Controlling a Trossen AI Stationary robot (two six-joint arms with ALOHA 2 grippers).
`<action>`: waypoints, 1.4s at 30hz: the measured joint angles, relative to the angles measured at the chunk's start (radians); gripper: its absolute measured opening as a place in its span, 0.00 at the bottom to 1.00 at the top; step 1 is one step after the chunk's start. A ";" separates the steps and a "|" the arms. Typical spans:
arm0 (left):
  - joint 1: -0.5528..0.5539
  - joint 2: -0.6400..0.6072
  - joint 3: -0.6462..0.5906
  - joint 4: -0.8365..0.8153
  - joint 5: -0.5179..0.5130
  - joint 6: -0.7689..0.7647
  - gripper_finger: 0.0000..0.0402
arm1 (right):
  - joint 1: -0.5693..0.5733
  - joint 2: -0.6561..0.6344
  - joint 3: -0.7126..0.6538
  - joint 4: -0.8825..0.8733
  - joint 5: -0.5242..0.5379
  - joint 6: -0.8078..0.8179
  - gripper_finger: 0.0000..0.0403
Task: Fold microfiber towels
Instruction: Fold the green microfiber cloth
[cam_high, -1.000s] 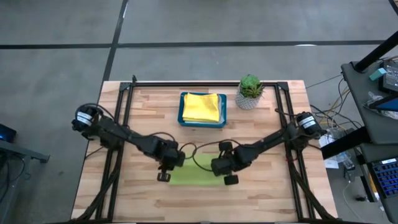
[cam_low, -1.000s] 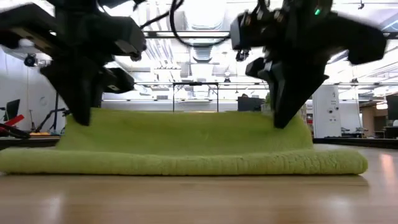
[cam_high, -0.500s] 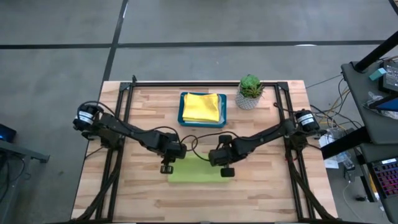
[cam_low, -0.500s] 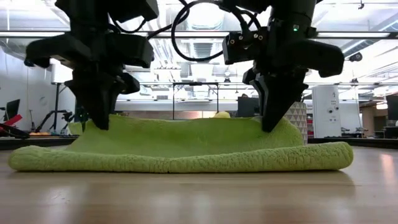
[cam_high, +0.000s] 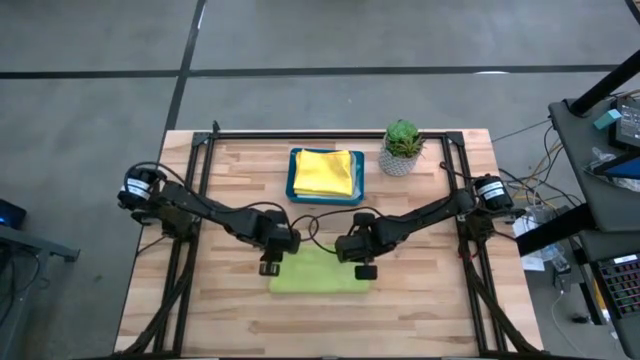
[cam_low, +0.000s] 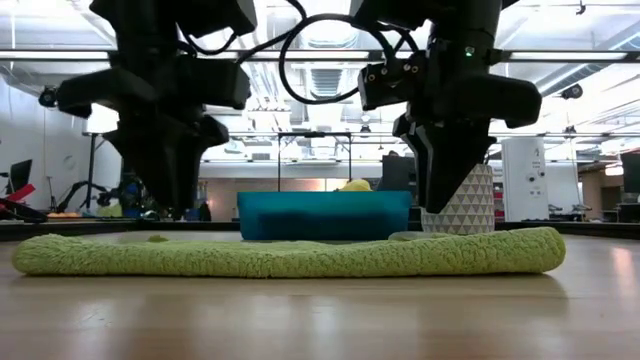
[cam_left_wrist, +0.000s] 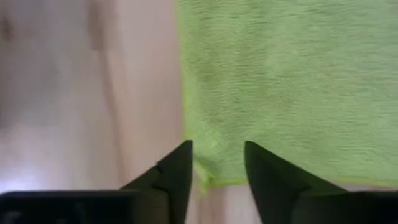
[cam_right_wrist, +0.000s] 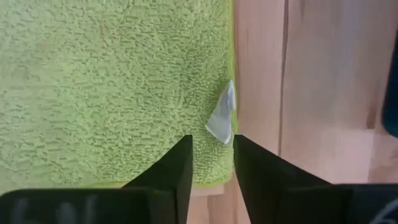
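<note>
A lime green microfiber towel (cam_high: 315, 271) lies flat on the wooden table, near its middle; it also shows in the low view (cam_low: 290, 256). My left gripper (cam_high: 268, 266) is open just above the towel's far left corner (cam_left_wrist: 205, 177), one finger on each side of it. My right gripper (cam_high: 364, 270) is open just above the far right corner, where a small white tag (cam_right_wrist: 222, 121) sticks out. In the low view both grippers' fingertips (cam_low: 178, 208) (cam_low: 440, 205) stand a little above the towel. Folded yellow towels (cam_high: 327, 172) lie in the teal tray (cam_high: 292, 178). The other towels are out of view.
The teal tray stands behind the towel toward the far edge, and a small potted plant (cam_high: 402, 147) stands to its right. Bare wood lies on the towel's left, right and near sides.
Both grippers have gone toward the table's far edge with the towel's far edge held up. The towel has spread out from a narrow strip into a wider sheet. Its far edge has dropped from the fingers and now lies flat.
</note>
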 joint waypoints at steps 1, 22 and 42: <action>0.000 0.000 0.004 -0.008 -0.022 -0.003 0.35 | 0.000 0.000 -0.002 0.004 0.001 0.008 0.27; -0.300 -0.037 -0.012 0.174 -0.106 -0.179 0.41 | 0.107 -0.035 -0.277 0.673 -0.061 0.378 0.28; -0.300 -0.036 -0.249 0.529 -0.168 -0.341 0.41 | 0.108 -0.095 -0.323 0.394 -0.028 0.506 0.28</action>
